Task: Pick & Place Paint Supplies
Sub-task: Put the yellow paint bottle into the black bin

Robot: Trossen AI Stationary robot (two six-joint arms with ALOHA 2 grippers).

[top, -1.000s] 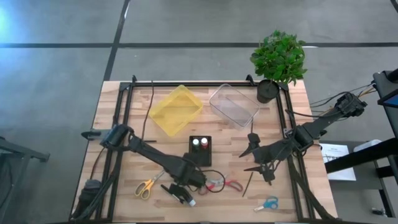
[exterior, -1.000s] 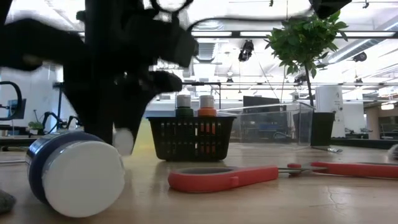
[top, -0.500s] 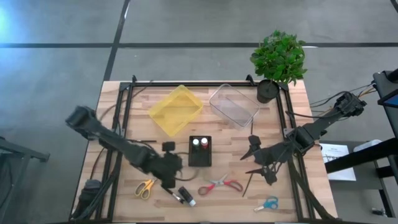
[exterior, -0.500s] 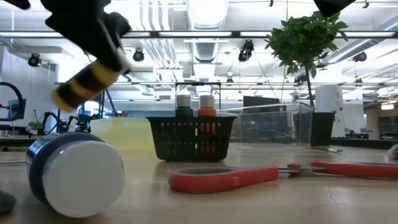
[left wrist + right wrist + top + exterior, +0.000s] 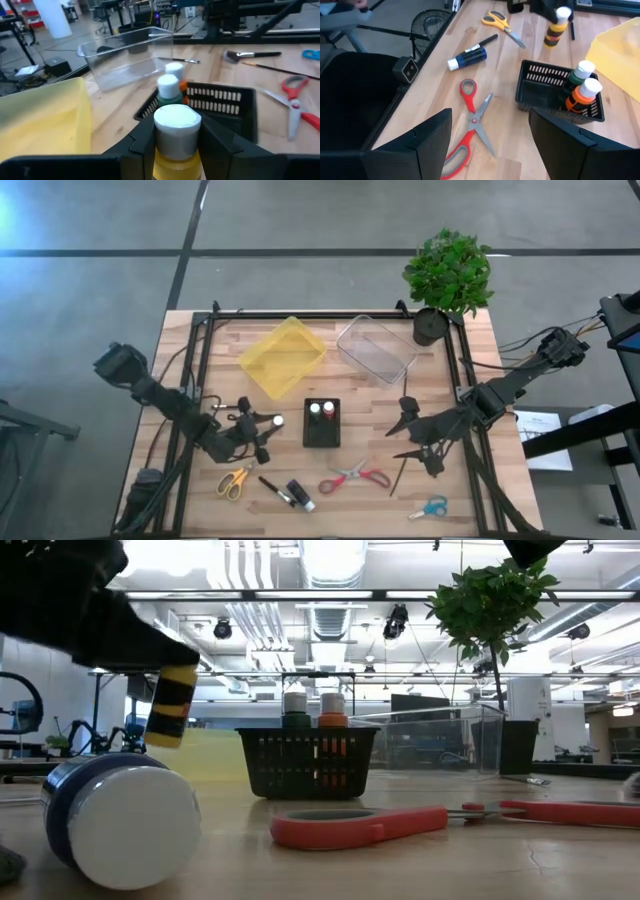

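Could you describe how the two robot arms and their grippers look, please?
Both arms are dark, almost black, built of slim jointed segments with thin black cables along them. The left gripper and the right gripper each end in two broad, flat, matte black fingers. I see no markings.

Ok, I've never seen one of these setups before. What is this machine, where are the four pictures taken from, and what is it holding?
Two dark robot arms work at a wooden table. One camera looks straight down, one sits at table height, and one rides on each wrist. The left end effector holds a yellow paint bottle with a white cap, in the air beside the black basket, which already holds a green-topped bottle and an orange bottle. The right end effector waits open. Lying on the table are a blue bottle, red scissors, yellow scissors, blue scissors, a yellow tray and a clear bin.
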